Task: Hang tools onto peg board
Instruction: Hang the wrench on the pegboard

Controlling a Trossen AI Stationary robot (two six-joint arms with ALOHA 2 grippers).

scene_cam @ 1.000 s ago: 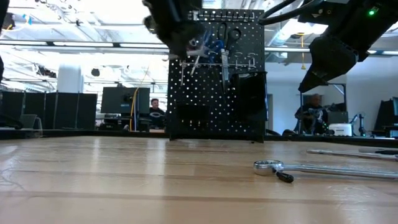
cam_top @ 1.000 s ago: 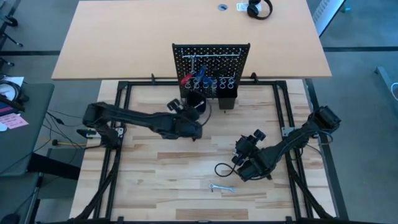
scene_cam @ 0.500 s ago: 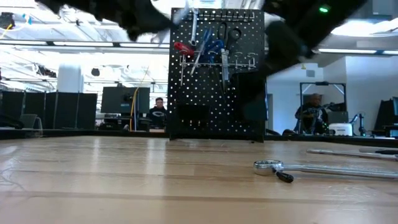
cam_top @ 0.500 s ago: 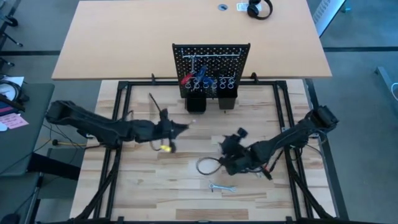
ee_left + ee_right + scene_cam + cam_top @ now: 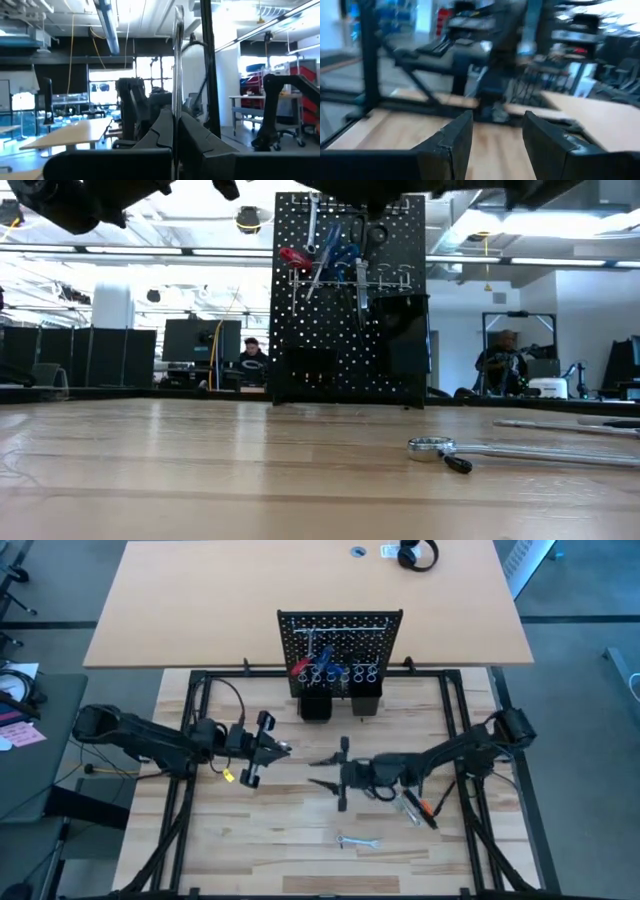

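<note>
The peg board [image 5: 340, 640] stands upright at the table's far edge; on it hang a red-handled tool [image 5: 293, 256], blue-handled tools [image 5: 335, 255], black scissors [image 5: 372, 235] and a silver wrench [image 5: 312, 215]. One silver wrench [image 5: 355, 841] lies flat near the front edge, also seen in the low view [image 5: 440, 448]. An orange-and-black tool [image 5: 425, 812] lies under my right arm. My left gripper [image 5: 287, 747] hovers shut at centre left, pointing right. My right gripper [image 5: 318, 772] hovers open at mid-table, pointing left, with nothing between its fingers [image 5: 452, 140]. My left gripper: in its wrist view a thin silver strip [image 5: 175, 60] stands upright in line with the seam of the shut fingers [image 5: 160, 130]. I cannot tell whether the fingers touch it.
Two black cups [image 5: 315, 705] stand at the peg board's foot. A black frame [image 5: 200, 690] rims the wooden table. Another silver bar [image 5: 560, 423] lies on the table at the right. A tan desk with headphones [image 5: 417, 554] lies beyond the board.
My left gripper has drawn back from the peg board toward the table's left and near side, swinging round to point right, still shut. My right gripper has risen and gone toward the table's middle, tipping from pointing down to level, uncovering the orange-and-black tool.
</note>
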